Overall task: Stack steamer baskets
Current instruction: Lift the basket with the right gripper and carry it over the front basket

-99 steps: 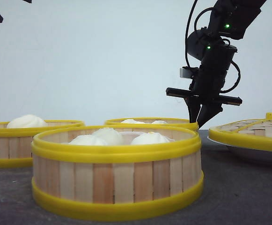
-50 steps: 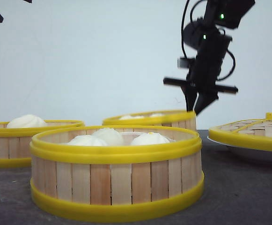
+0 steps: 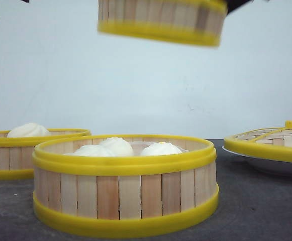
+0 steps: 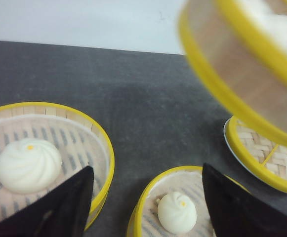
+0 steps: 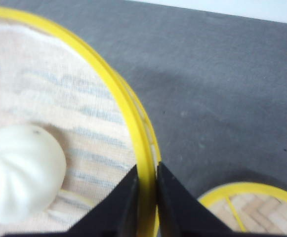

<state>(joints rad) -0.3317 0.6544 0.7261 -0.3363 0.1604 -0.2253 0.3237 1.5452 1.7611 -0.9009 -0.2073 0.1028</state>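
While the back basket sat on the bench a second ago, it now hangs high in the air: the lifted steamer basket [image 3: 161,21] is up at the top of the front view, the right gripper [image 5: 145,197] with its fingers pinching the yellow rim. The left gripper [image 4: 145,202] hovers with fingers spread wide, holding nothing. Below wait the near steamer basket [image 3: 125,183] and the left steamer basket [image 3: 25,150], both with buns. The lift looks done; carrying across and lowering squarely onto one comes next.
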